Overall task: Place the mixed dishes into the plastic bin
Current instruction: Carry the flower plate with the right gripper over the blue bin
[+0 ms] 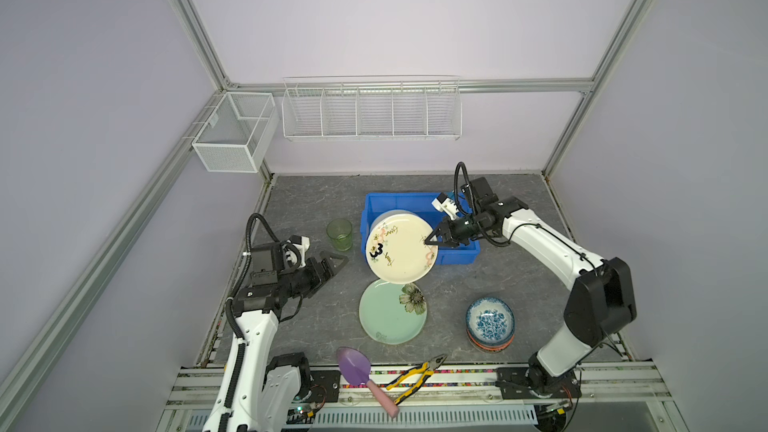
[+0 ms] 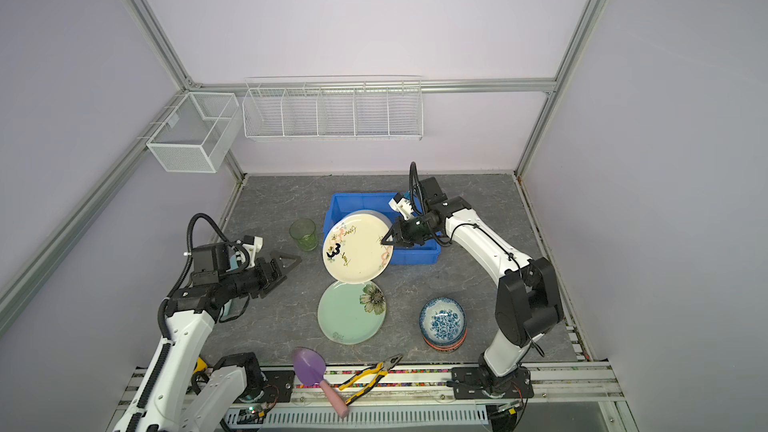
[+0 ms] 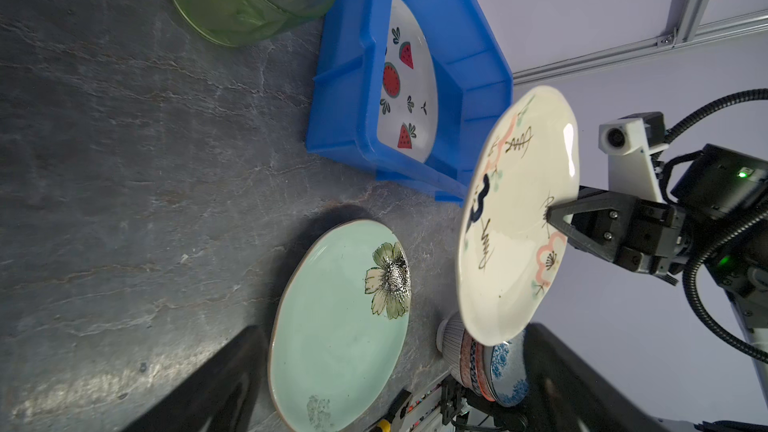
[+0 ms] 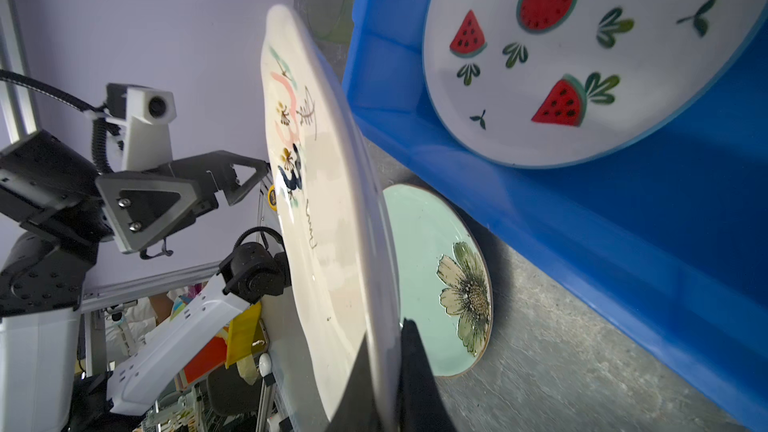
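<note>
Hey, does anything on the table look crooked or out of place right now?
The cream plate hangs tilted off the table, pinched at its rim by the right hand near the blue bin. A purple trowel and pliers lie on the front rail.

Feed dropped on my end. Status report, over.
Right gripper shut on cream plate rim, plate tilted over blue bin near wall. Left gripper open, empty. Watermelon plate already in bin, below; nothing else in the way.
</note>
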Controlling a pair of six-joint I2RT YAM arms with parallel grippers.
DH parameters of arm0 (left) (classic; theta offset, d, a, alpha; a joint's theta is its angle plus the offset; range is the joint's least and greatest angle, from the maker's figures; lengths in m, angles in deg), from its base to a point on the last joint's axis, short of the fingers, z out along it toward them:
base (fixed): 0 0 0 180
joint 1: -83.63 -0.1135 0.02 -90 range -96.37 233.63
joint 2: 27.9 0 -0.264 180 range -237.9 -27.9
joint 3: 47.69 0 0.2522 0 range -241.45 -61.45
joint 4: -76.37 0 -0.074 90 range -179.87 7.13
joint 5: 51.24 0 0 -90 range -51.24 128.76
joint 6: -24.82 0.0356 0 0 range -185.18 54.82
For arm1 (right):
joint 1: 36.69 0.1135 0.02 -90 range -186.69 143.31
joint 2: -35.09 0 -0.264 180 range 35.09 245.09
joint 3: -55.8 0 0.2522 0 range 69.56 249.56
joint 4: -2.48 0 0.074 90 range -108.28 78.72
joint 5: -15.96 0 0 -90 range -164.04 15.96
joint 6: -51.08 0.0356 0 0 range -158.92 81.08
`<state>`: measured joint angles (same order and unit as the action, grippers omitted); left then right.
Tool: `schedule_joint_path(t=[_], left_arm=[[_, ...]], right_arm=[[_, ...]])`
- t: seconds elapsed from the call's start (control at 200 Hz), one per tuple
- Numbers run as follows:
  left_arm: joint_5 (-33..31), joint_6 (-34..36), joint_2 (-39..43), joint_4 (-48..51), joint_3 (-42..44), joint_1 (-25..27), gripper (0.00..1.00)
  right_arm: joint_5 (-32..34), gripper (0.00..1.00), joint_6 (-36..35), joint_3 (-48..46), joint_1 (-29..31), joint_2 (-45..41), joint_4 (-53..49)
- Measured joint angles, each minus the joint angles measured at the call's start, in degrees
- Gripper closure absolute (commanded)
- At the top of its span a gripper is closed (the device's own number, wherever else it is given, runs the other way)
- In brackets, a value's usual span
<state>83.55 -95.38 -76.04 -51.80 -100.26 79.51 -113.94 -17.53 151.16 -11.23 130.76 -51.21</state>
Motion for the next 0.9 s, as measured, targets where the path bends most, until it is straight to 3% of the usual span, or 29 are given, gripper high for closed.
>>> schedule_joint_path(t=[0.195, 0.51, 0.9], left_arm=[[-0.70, 0.68, -1.25, 1.03, -1.42, 0.00, 0.04], [-1.25, 3.80, -9.75, -0.55, -12.44, 0.00, 0.04], [-0.79, 4.33, -15.06, -7.82, -10.34, 0.00, 0.04]], right_arm=[[1.07, 0.94, 2.60, 3.02, -2.01, 0.13, 2.38], [3.78, 0.94, 7.21, 5.11, -3.26, 5.51, 6.36], [6.05, 0.93, 11.08, 10.16, -5.05, 13.11, 8.28]])
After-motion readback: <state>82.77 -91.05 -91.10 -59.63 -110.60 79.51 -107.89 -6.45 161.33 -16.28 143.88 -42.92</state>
